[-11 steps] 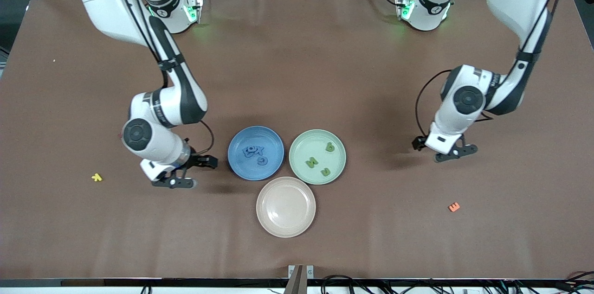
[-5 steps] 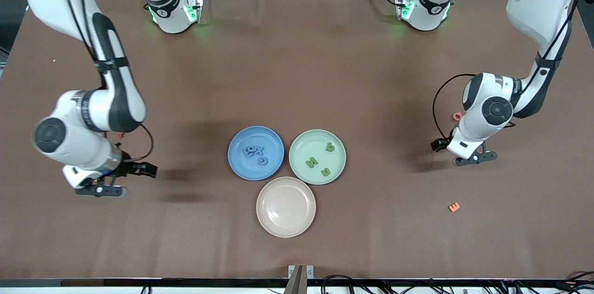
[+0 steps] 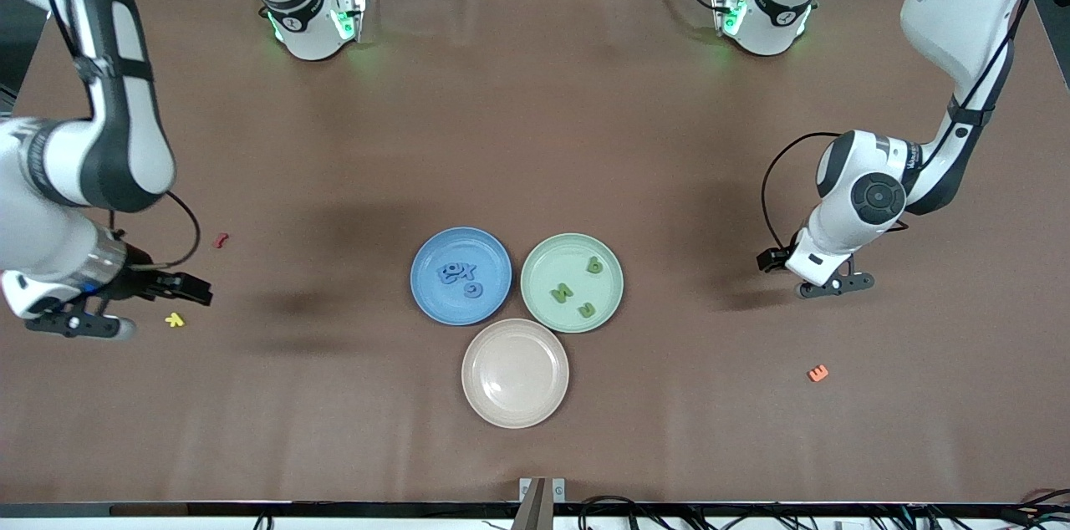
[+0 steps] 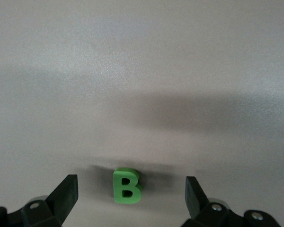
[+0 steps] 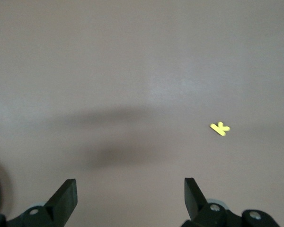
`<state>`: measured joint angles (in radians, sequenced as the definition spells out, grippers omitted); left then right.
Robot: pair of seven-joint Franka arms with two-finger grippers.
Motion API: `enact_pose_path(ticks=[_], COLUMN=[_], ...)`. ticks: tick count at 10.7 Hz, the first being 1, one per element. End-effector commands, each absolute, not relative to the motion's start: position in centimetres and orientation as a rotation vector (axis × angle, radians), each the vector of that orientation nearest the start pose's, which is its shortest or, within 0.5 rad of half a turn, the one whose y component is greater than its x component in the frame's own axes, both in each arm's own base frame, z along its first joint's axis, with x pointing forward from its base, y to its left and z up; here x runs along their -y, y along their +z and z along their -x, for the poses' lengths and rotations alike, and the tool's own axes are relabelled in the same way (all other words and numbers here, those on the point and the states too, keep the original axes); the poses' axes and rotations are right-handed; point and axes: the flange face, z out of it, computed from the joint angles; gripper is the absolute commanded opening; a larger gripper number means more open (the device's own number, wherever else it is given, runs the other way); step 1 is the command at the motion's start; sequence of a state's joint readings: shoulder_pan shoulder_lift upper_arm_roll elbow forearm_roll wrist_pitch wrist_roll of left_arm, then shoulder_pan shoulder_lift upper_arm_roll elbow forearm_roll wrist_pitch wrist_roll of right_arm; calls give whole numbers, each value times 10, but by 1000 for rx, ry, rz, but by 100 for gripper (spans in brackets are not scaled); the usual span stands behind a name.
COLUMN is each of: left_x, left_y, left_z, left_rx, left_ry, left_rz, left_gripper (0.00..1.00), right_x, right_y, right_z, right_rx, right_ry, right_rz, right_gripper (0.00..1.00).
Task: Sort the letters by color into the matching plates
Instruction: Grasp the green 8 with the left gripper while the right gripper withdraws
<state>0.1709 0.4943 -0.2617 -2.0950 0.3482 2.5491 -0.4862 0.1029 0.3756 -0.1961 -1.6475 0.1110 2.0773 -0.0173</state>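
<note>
The blue plate [image 3: 461, 275] is holding a cluster of blue letters [image 3: 462, 275], and the pale green plate [image 3: 572, 282] beside it is holding three green letters [image 3: 577, 289]. The beige-pink plate [image 3: 515, 373], nearer the front camera, is sitting bare. The left gripper [image 4: 130, 196] is hanging with fingers spread over a green letter B [image 4: 127, 185] lying on the table. The right gripper [image 5: 130, 194] is hovering spread apart near a yellow letter K [image 5: 220, 128].
</note>
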Motion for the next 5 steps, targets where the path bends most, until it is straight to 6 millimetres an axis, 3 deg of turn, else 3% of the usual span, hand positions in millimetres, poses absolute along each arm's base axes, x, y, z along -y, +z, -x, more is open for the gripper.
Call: enact_pose_path(ticks=[1, 5], left_x=[55, 53], left_y=[185, 182], left_z=[-575, -574], left_rx=[239, 273], left_ry=[4, 19], left_rz=[3077, 3084], left_gripper=[100, 100], right_x=[58, 82], right_y=[492, 593], right_z=[-643, -602], right_rx=[-196, -233], right_ry=[-1, -71], right_rz=[3098, 3133], right_gripper=[100, 100])
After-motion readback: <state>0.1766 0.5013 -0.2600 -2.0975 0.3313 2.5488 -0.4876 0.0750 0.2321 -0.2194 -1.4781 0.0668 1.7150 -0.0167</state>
